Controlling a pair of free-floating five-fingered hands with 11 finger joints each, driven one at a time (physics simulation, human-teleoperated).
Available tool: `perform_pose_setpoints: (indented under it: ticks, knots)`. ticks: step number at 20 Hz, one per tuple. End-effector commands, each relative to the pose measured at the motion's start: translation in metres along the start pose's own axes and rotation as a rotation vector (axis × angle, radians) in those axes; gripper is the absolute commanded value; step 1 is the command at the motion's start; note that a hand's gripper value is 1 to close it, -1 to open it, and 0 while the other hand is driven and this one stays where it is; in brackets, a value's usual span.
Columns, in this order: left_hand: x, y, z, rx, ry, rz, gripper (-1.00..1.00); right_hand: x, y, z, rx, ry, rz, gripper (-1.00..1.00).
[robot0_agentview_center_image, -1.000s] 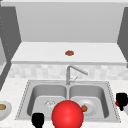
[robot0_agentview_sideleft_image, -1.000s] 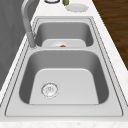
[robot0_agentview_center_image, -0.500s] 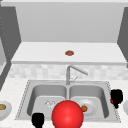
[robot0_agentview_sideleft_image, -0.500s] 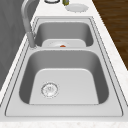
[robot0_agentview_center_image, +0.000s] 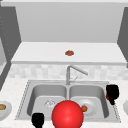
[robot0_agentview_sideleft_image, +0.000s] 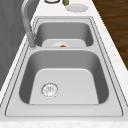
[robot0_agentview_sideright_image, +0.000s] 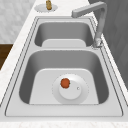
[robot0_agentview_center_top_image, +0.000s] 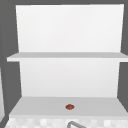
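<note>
right hand moved up and inward since; both hands, left hand (robot0_agentview_center_image: 38, 119) and right hand (robot0_agentview_center_image: 112, 93), front-view blobs, finger state untellable

Brushed metal sink (robot0_agentview_sideleft_image: 75, 32), glossy red ball (robot0_agentview_center_image: 67, 114)

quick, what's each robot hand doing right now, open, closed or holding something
Left robot hand, by the sink's front rim: cannot be told.
Right robot hand, at its right rim: cannot be told.
</note>
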Motion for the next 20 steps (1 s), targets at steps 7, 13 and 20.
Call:
perform_pose_setpoints:
  ticks: [7, 13, 20]
  knots:
    - [0.000, 0.000, 0.000, 0.000, 0.000, 0.000, 0.00, 0.001, -0.063, 0.010, -0.006, -0.027, 0.017, 1.00]
    - [0.000, 0.000, 0.000, 0.000, 0.000, 0.000, 0.00, 0.005, -0.107, 0.015, -0.002, -0.026, 0.015, 1.00]
    - [0.000, 0.000, 0.000, 0.000, 0.000, 0.000, 0.00, 0.019, -0.161, 0.020, 0.006, -0.024, 0.019, 1.00]
